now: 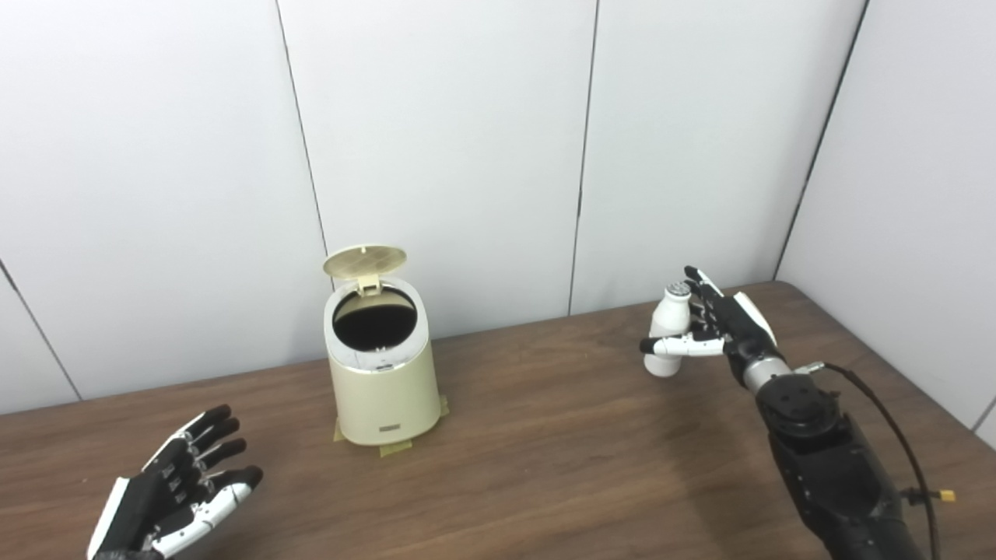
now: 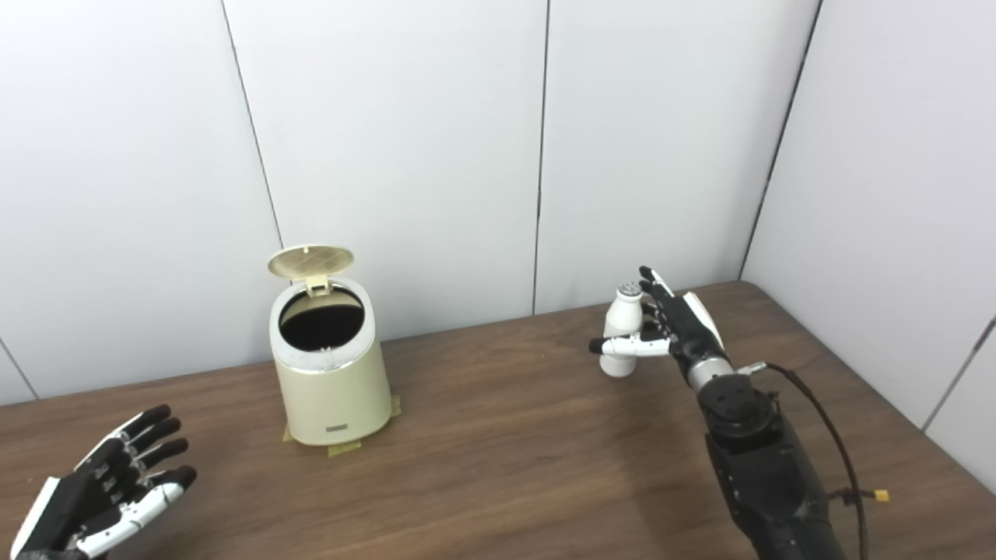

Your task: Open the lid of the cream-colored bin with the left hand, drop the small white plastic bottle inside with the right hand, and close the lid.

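At the left, the left robot hand (image 1: 175, 490) rests open with fingers spread, holding nothing, low over the brown wood-grain table (image 1: 545, 435). The cream-colored bin (image 1: 381, 365) is round and smooth; its lid (image 1: 364, 262) stands up, its inside is dark. At the right, the right robot hand (image 1: 716, 327) touches the small white plastic bottle (image 1: 669, 330) standing upright; I cannot tell if it grips.
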### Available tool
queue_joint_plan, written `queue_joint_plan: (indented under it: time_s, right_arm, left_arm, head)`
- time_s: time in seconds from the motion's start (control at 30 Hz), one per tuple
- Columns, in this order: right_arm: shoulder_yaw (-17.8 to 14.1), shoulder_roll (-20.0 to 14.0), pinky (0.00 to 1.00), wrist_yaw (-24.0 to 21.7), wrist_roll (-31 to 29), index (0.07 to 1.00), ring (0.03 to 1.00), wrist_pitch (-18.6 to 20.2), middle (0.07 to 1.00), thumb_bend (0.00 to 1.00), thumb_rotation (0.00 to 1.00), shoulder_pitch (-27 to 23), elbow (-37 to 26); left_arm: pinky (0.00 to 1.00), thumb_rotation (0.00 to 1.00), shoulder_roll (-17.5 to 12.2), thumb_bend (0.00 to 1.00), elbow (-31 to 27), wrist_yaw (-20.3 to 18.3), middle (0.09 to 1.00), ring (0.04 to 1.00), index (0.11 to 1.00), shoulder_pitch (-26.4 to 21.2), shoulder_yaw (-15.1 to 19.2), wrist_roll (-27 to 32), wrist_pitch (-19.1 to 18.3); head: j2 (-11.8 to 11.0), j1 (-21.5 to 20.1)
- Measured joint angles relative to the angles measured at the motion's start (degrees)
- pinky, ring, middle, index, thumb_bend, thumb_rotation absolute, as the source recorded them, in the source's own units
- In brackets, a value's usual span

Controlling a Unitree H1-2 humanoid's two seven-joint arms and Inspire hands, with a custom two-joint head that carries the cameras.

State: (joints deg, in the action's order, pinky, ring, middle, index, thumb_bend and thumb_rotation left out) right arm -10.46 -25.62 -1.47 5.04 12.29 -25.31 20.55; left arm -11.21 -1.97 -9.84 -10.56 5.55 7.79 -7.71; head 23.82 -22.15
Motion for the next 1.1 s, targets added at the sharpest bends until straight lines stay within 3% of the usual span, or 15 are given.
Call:
queue_joint_plan:
  time_s: [0.13, 0.37, 0.57, 0.9, 0.93, 1.0, 1.1]
  right_arm:
    - [0.3, 0.4, 0.81, 2.2, 0.9, 0.942, 0.851, -0.9, 0.914, 0.84, 0.15, 0.3, 2.7]
    - [0.9, 0.8, 0.74, 2.7, 0.8, 0.889, 0.802, -1.3, 0.87, 0.79, 0.07, 0.3, 4.3]
    - [0.8, 1.2, 0.72, 4.1, 0.4, 0.842, 0.786, -4.8, 0.84, 0.78, 0.02, 0.1, 6.7]
    - [0.7, 3.0, 0.53, 8.7, 0.6, 0.764, 0.692, -10.7, 0.776, 0.77, 0.0, -1.7, 12.0]
    - [0.7, 3.1, 0.49, 9.2, 0.8, 0.741, 0.64, -11.1, 0.736, 0.75, 0.0, -1.8, 12.1]
    - [0.4, 3.9, 0.39, 11.2, 0.8, 0.604, 0.475, -12.9, 0.52, 0.58, 0.0, -2.2, 13.3]
    - [0.6, 4.9, 0.32, 14.2, 1.6, 0.532, 0.371, -16.6, 0.444, 0.53, 0.0, -3.4, 17.0]
  left_arm:
    - [0.63, 0.0, -0.7, 0.57, 0.0, 0.0, 0.829, 0.772, 0.856, 0.0, 0.0, -0.2, 0.0]
    - [0.64, 0.0, -0.7, 0.55, -0.1, -0.3, 0.838, 0.779, 0.864, 0.0, -0.1, 0.2, -0.1]
    - [0.63, 0.0, -0.7, 0.54, -0.1, -0.3, 0.834, 0.768, 0.859, 0.0, -0.5, -0.2, 0.0]
    - [0.62, 0.0, -0.7, 0.54, -0.2, -0.2, 0.834, 0.765, 0.859, 0.0, -0.9, -0.5, 0.0]
    - [0.61, 0.0, -0.7, 0.54, -0.2, -0.2, 0.83, 0.759, 0.857, 0.0, -1.0, -0.6, 0.0]
    - [0.59, 0.0, -0.7, 0.55, -0.2, -0.1, 0.818, 0.74, 0.847, 0.0, -1.0, -1.1, 0.1]
    - [0.61, 0.0, -0.7, 0.54, -0.2, 0.0, 0.823, 0.75, 0.848, 0.0, -1.3, -1.6, 0.2]
  head:
    - [0.2, -0.4]
    - [0.3, -0.4]
    - [0.4, -0.3]
    - [0.3, 0.0]
    - [0.3, 0.0]
    - [0.3, 0.0]
    - [0.3, 0.1]
